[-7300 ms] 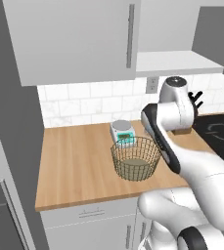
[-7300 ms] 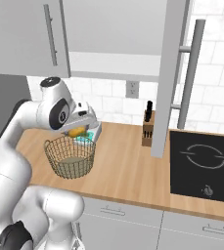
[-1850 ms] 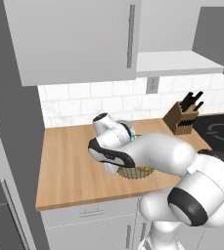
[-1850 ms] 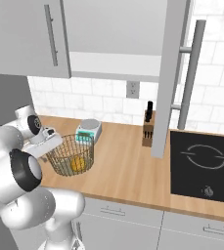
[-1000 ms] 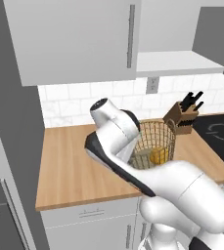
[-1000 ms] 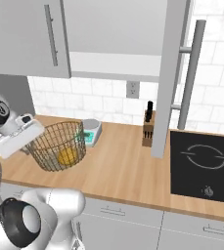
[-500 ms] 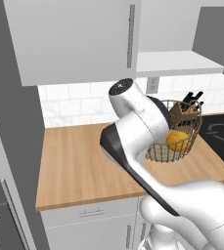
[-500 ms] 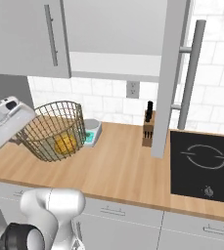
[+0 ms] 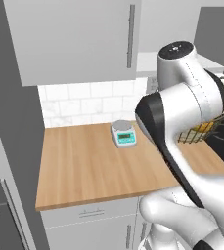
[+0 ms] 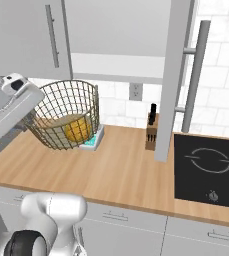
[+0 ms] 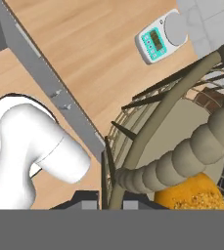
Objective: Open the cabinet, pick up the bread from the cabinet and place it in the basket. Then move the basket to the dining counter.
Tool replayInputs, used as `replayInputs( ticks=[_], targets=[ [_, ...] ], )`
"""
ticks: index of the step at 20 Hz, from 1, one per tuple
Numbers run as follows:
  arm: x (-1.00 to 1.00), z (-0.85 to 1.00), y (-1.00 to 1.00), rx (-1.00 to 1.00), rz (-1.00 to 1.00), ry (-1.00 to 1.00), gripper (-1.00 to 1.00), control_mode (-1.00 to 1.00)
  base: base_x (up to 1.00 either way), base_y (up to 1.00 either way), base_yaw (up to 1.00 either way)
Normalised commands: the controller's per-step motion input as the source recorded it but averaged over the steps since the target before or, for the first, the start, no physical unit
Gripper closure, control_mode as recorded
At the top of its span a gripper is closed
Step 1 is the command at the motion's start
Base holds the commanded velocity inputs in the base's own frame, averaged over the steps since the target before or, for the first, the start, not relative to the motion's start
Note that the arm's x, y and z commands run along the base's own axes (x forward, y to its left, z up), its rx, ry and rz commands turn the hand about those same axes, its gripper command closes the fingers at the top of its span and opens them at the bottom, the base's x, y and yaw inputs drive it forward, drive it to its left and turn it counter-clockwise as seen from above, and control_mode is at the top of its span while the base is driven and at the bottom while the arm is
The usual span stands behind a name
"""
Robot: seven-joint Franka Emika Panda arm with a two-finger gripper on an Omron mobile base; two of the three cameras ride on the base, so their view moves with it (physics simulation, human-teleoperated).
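Note:
The wire basket (image 10: 68,117) hangs tilted in the air above the wood worktop (image 10: 116,172). My gripper (image 10: 32,119) is shut on its left rim. The bread (image 10: 77,129), a golden-orange lump, lies inside on the basket's bottom. In the hand view the basket's rim (image 11: 147,132) runs down between my fingertips (image 11: 108,200), with the bread (image 11: 194,193) just to the right. From the left base view my arm covers most of the basket (image 9: 209,124). The cabinet door (image 10: 178,75) stands open, showing its white shelf (image 10: 116,62). The dining counter is out of view.
A small kitchen scale (image 9: 123,134) sits on the worktop near the white tiles. A knife block (image 10: 151,132) stands by the open door, and a black cooktop (image 10: 211,165) lies to the right. A wider closed wall cabinet (image 9: 74,39) hangs at the upper left.
My arm has lifted the basket with the bread off the worktop and swung it up and to the right in the left base view. The scale has come into sight.

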Motion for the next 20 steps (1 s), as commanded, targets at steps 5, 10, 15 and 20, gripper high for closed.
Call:
replayInputs(
  ticks=[5, 10, 15, 20],
  targets=[
    [-0.15, 0.29, -0.01, 0.07, 0.0, 0.05, 1.0, -1.0, 0.0, 0.0, 0.0],
    [-0.05, 0.0, -0.14, 0.09, 0.14, -0.04, 1.0, -1.0, 0.0, 0.0, 0.0],
    [0.0, -0.06, -0.03, 0.02, 0.11, 0.03, 1.0, -1.0, 0.0, 0.0, 0.0],
    [0.0, -0.02, 0.0, 0.0, 0.01, 0.02, 1.0, 1.0, -0.4, 0.0, 0.0]
  ],
)
